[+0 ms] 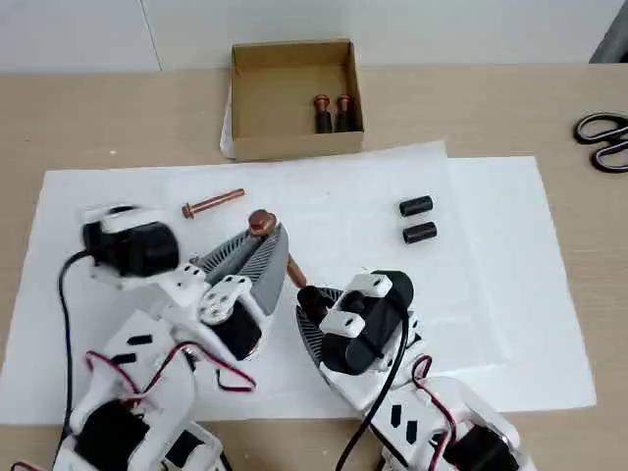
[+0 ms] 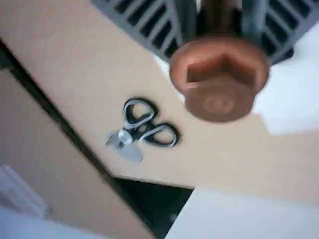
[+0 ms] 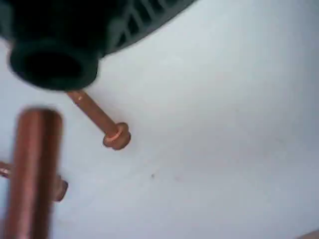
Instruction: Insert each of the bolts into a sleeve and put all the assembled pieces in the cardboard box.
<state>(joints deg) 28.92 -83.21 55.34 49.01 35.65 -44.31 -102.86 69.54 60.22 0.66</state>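
My left gripper (image 1: 267, 238) is shut on a copper bolt (image 1: 262, 224), held above the white paper with its hexagonal head (image 2: 219, 79) past the fingertips. The bolt's shaft (image 3: 29, 174) slants down toward my right gripper (image 1: 312, 316), which is shut on a black sleeve (image 3: 52, 62) whose open bore faces the shaft's end. Shaft and sleeve are close but apart. A second bolt (image 1: 213, 204) lies loose on the paper, and it is the bolt (image 3: 102, 122) lying beyond the sleeve. Two black sleeves (image 1: 416, 206) (image 1: 420, 233) lie to the right. The cardboard box (image 1: 236, 98) holds two assembled pieces (image 1: 334, 113).
White paper sheets (image 1: 491, 294) cover the middle of the wooden table. Scissors (image 1: 603, 139) lie at the table's far right edge; these scissors (image 2: 142, 130) lie beyond the bolt head. The box stands at the back, just past the paper.
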